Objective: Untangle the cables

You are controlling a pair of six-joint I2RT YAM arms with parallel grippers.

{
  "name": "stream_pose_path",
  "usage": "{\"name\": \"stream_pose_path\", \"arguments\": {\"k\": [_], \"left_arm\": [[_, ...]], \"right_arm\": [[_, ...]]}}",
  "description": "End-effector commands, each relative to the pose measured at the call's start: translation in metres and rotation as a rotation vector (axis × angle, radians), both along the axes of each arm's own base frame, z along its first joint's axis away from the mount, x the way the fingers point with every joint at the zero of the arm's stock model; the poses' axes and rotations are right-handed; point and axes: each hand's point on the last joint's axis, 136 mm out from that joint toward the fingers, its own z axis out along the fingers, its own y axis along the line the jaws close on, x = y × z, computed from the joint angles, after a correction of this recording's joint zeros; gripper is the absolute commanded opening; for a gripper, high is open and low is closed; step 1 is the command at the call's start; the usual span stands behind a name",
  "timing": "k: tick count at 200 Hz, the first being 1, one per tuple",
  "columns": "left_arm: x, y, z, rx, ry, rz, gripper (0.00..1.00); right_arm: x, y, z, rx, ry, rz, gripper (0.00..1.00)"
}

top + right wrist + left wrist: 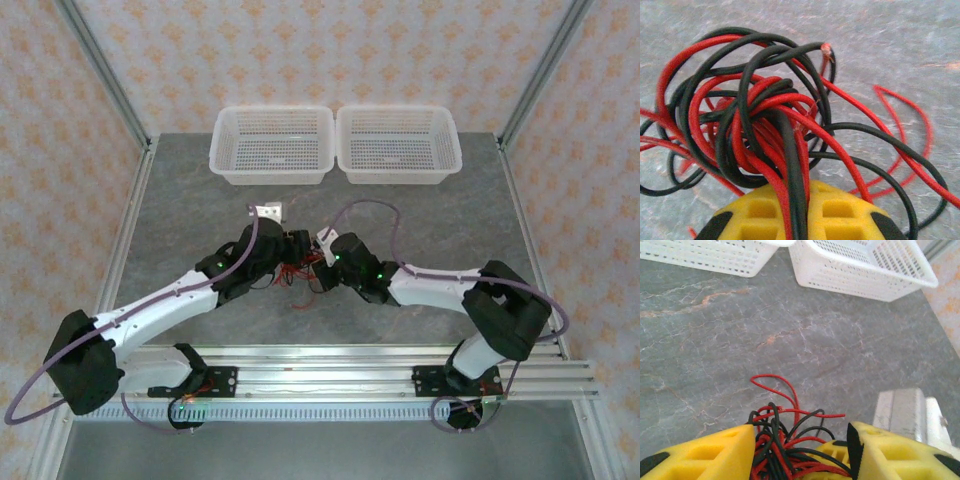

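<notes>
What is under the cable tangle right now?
Through the loops of the cables only the grey table shows. The dense knot in the middle and the right gripper holding it cover the spot directly beneath, so that part cannot be seen.

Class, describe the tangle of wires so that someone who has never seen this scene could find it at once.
On the grey marbled table, look in front of the two white baskets, where both robot arms meet. There you find a small knot of cables: thin, curly red and black wires, unlike the thick purple-grey cables along the arms.
</notes>
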Motion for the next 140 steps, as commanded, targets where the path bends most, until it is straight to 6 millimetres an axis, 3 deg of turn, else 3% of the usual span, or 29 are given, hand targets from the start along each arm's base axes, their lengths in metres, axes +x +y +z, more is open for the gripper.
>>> {"name": "stream_pose_path", "arguments": {"k": [1,65,140], "left_arm": [[-0.018,-0.009,-0.027,0.040,0.123,-0.033,0.53],[-0.013,-0.009,-0.056,0.083,0.179,0.040,0.52],[-0.002,-0.007,-0.036,-0.036,0.097,0.092,0.53]], "right_arm": [[0.026,-0.006,0.050,0.149,-0.163,-0.195,0.00],[0.013,-0.006,0.073,0.236,-0.207,-0.154,0.00],[0.000,-0.004,0.077,0.271,-0.200,-0.093,0.00]]}}
